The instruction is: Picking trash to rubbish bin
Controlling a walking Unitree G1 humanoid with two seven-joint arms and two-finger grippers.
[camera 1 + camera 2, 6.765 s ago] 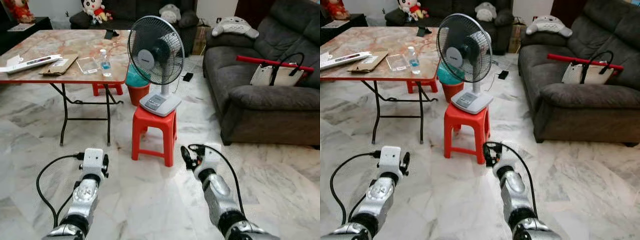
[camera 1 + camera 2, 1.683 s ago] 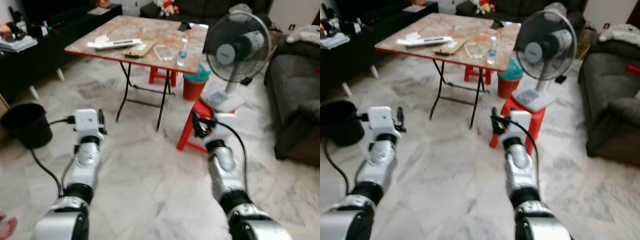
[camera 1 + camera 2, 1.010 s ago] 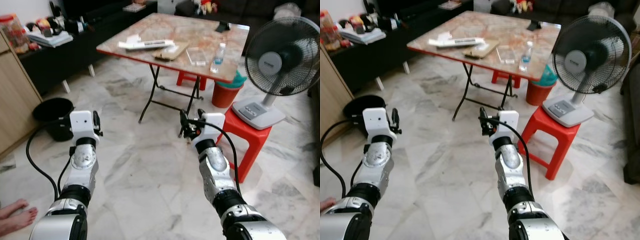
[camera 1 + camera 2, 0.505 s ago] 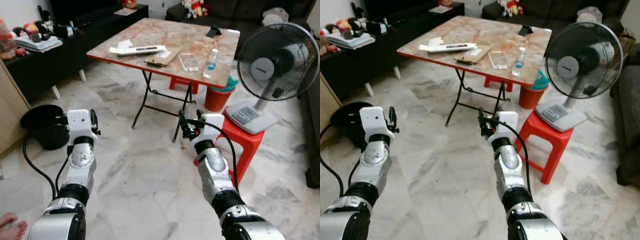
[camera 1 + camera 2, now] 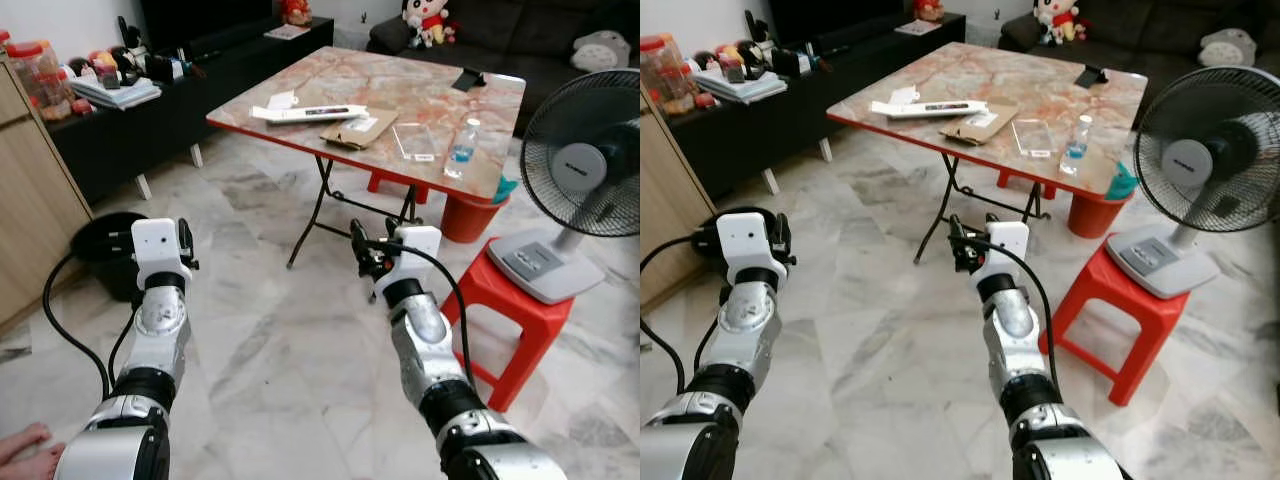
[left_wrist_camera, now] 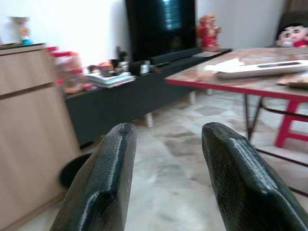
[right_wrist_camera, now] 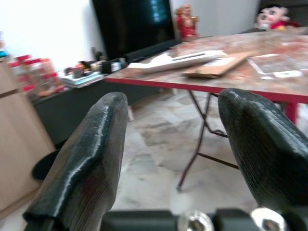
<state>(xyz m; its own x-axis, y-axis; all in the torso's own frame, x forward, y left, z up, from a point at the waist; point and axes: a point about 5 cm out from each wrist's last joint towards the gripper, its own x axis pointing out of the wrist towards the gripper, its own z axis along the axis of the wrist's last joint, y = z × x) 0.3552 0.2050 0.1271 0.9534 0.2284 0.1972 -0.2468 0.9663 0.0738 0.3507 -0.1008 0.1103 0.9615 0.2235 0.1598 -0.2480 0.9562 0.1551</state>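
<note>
Right now both arms are held out above table height over the marble floor with nothing in them. The left tool has its fingers spread with empty air between, and the right tool is parted just as wide, also holding nothing.

From where the robot stands, the desk sits at about twelve o'clock. On it lie a flat piece of cardboard, a long white box, a clear lid and a small bottle. Which of these counts as trash I can only guess; the cardboard seems likeliest. A black bin stands on the floor at about ten o'clock, close beyond the left tool. A red bin sits by the desk's right side, near one o'clock.

As I judge it, the step is the approach. It should square up to the desk's near edge, stop short of the folding legs, and keep well clear of the fan on its red stool at two o'clock. Flat cardboard will want a pinch at an overhanging edge.
</note>
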